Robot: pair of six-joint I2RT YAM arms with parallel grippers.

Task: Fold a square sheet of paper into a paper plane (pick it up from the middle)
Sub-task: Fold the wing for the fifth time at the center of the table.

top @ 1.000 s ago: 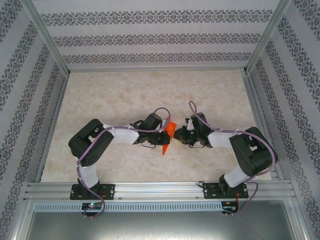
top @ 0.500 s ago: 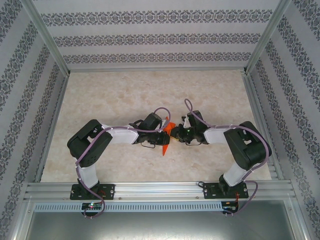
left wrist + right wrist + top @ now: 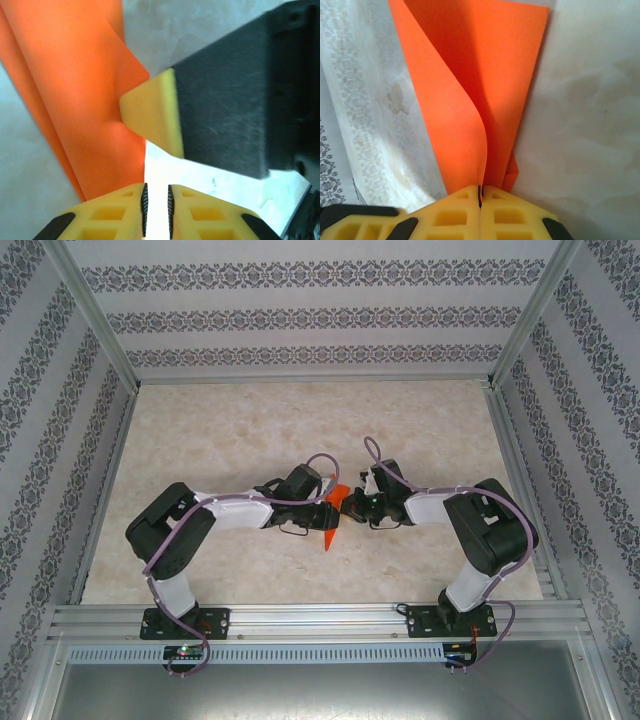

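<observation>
- The table (image 3: 230,430) carried both arms reaching inward; the left arm (image 3: 240,510) and right arm (image 3: 440,508) met nose to nose just nearer than its middle.
- The square sheet of paper (image 3: 329,533), already creased into a long, narrow orange shape, stood in the gap between the two wrists. Seen from above, its long axis ran far-to-near, across the line joining the grippers. The narrow end pointed toward the near edge and the broader end rose on the far side.
- The right gripper (image 3: 480,192) was fully closed on the sheet (image 3: 470,75). The folded layers ran straight out ahead of its pads, one flap curling loose to the left. This arm alone had hold of the paper.
- The left gripper (image 3: 156,192) stood only a slit apart, with bright table in the gap and nothing caught there. The sheet (image 3: 75,90) lay ahead and to the left of its tips, its lower edge dropping behind the left pad. Whether that edge touched the pad could not be told.
- One yellow finger (image 3: 155,112) of the right gripper pressed into the paper directly ahead of the left one's tips, very close by.
- Judgement: both grippers were about equally near. The next grasp or crease would hinge on the left gripper shifting sideways onto the paper, which sat off its centreline.
</observation>
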